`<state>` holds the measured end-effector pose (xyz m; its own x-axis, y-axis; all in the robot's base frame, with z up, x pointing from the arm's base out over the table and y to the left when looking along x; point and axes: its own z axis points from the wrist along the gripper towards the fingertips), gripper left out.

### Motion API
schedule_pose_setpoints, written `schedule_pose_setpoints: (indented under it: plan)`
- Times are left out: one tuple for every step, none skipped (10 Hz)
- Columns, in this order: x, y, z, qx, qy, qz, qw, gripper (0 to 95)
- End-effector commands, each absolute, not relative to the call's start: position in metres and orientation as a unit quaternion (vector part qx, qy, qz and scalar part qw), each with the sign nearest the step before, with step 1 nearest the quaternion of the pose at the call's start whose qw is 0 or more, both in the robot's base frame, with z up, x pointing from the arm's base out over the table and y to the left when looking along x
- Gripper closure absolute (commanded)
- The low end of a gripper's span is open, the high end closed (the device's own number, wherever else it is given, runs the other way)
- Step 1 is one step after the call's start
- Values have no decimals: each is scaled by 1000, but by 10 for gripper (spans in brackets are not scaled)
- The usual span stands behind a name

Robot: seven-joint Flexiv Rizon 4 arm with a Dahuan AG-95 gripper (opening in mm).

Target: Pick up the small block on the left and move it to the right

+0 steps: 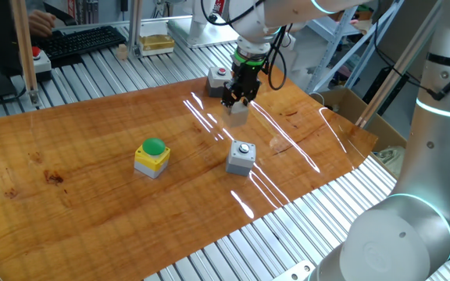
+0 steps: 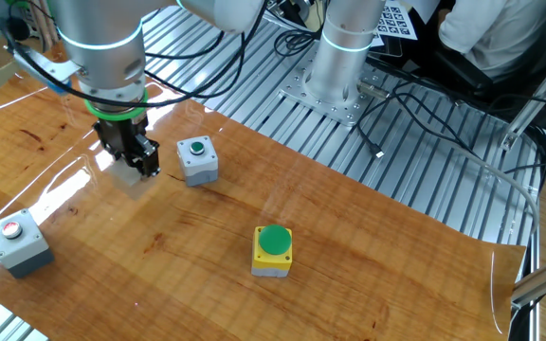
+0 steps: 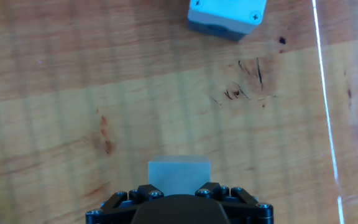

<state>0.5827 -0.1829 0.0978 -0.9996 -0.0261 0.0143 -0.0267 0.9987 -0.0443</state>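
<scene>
1. Wooden tabletop (image 1: 92, 156) w/ glare streaks sits on a ribbed metal bench; one fixed view: gripper (image 1: 239, 100) hangs over the far side of the board, the small block (image 1: 238, 110) pale between its fingertips. Whether block touches the wood – can't tell. Grey box w/ red button (image 1: 219, 79) just behind the gripper. Grey box w/ small top button (image 1: 241, 158) nearer the camera, yellow box w/ green dome (image 1: 152, 157) well apart to its left.
2. Other fixed view: gripper (image 2: 133, 161) points down, block (image 2: 131, 177) at its tips, near grey box w/ green button (image 2: 197, 159). Red-button box (image 2: 21, 241) near the board's front corner; yellow box (image 2: 273, 251) mid-board.
3. Hand view: block (image 3: 179, 176) sits centred just ahead of the gripper (image 3: 179, 202) body; jaws narrowed onto its sides, so it looks clamped. Grey box corner (image 3: 227, 17) at top edge.
</scene>
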Motion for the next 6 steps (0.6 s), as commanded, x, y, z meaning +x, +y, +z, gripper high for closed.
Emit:
schedule_pose_setpoints:
  plan:
    - [583, -182, 98, 61, -998, 20, -5, 950]
    - [583, -182, 98, 62, -998, 18, -6, 950]
    - [583, -182, 98, 61, -998, 20, -8, 950]
    - [583, -182, 98, 59, -998, 19, -8, 950]
    - [583, -182, 98, 60, -998, 18, -6, 950]
    - [583, -182, 98, 53, -998, 12, -3, 950]
